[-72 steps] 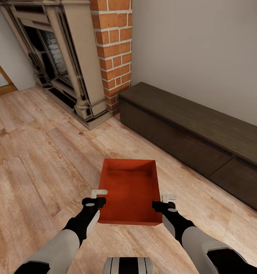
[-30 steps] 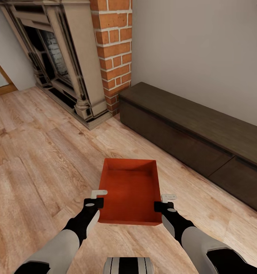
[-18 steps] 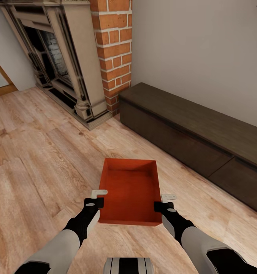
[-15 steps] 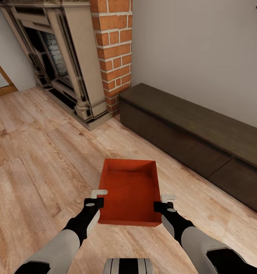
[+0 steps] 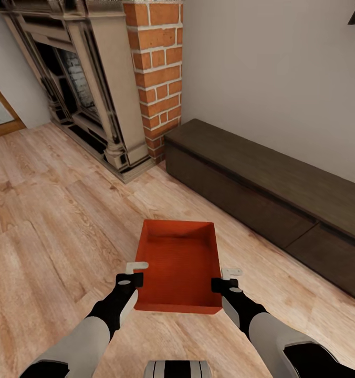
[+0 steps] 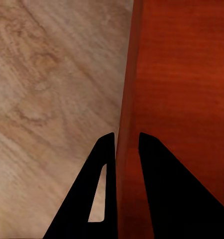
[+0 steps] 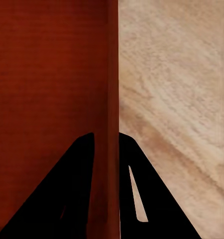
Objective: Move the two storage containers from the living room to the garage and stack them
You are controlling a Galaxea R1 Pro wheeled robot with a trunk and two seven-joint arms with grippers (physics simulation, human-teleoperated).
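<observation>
Two grips on thin side walls, nothing beneath: left gripper (image 5: 137, 269) clamped over the left wall of the storage container (image 5: 178, 265), right gripper (image 5: 230, 274) clamped over the right wall, each wrist view showing a wall pinched between dark fingers (image 6: 104, 169), one finger inside and one outside. Held low at center frame in the head view, above the light wood floor (image 5: 51, 220), still in the living room with the fireplace (image 5: 77, 79) and brick chimney (image 5: 156, 73) at upper left and the dark bench (image 5: 261, 184) running toward the right edge. Likely risks, judged from this hold: slipping of a wall out of one pinch if the arms drift apart or closer during the drive, tilting or twisting if one side lifts ahead of the other, clipping the bench on a tight turn. Inside the box: bare orange-red bottom, no contents. Only one container in sight; second one yet to be fetched, garage not reached.
</observation>
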